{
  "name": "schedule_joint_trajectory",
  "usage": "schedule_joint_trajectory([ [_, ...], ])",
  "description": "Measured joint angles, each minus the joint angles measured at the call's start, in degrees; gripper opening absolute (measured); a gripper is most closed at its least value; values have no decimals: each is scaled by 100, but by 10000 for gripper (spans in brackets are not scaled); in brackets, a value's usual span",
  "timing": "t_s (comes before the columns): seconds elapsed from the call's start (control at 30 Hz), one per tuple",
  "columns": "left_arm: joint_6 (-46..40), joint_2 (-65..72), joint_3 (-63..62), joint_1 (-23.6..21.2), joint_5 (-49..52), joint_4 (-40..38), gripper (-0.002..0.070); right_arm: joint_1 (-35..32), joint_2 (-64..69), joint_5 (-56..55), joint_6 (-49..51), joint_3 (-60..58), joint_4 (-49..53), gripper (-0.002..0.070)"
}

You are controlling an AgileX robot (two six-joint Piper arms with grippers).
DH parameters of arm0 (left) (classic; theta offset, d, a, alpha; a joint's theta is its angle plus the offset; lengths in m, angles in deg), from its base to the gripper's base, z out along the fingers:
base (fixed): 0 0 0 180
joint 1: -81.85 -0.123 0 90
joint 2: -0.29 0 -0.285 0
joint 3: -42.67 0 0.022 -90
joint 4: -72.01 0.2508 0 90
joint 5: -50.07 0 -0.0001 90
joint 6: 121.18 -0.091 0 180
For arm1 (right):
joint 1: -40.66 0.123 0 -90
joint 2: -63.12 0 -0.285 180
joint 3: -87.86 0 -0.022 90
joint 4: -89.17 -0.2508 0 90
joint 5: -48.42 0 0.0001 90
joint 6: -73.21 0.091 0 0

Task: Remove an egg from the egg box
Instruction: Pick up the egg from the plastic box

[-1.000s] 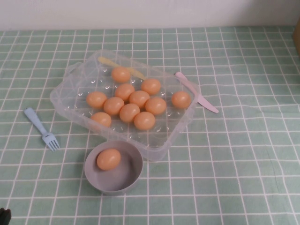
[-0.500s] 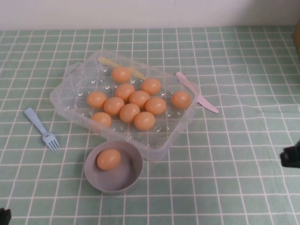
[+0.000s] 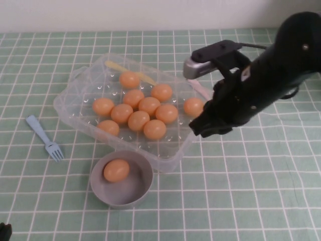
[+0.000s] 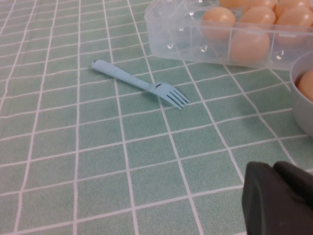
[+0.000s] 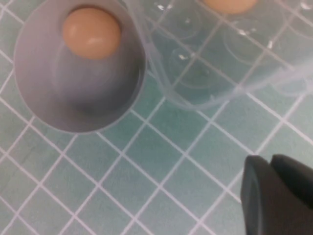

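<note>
Right gripper [image 3: 203, 125] sits over the right edge of the egg box [image 3: 75, 85], just off the near-right corner, arm reaching in from the upper right; can't tell whether it's released or clenched, only a dark corner of it shows in the wrist view [image 5: 279, 196]. Left gripper [image 3: 4, 232] is parked at the near-left table corner, well apart from everything; it's shut, holding nothing. Eleven eggs are still seated in the box cups, clustered centre-to-right, with the rightmost egg [image 3: 193, 106] sitting alone by the right wall just beside the right gripper. One more egg [image 3: 116, 170] lies in the grey bowl [image 3: 143, 188], which touches or nearly touches the box's near rim. Blue fork [image 3: 46, 139] lies on the cloth left of the box, apart from it. Pink knife [image 3: 202, 90] runs along the box's right rim, mostly under the arm. Yellow utensil [image 3: 143, 76] lies at the far rim. Open checked cloth lies right of and in front of the box.
</note>
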Motion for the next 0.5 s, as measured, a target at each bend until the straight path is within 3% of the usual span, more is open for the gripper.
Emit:
schedule_joint_trajectory([
  [0.13, 0, 0, 0, 0, 0, 0, -3, 175, 669, 387, -77, 856, 0, 72],
  [0.37, 0, 0, 0, 0, 0, 0, -3, 240, 1745, 902, 96, 2038, -59, 372],
  [0.5, 0, 0, 0, 0, 0, 0, -3, 263, 2183, 881, 974, 2431, -59, 425],
])
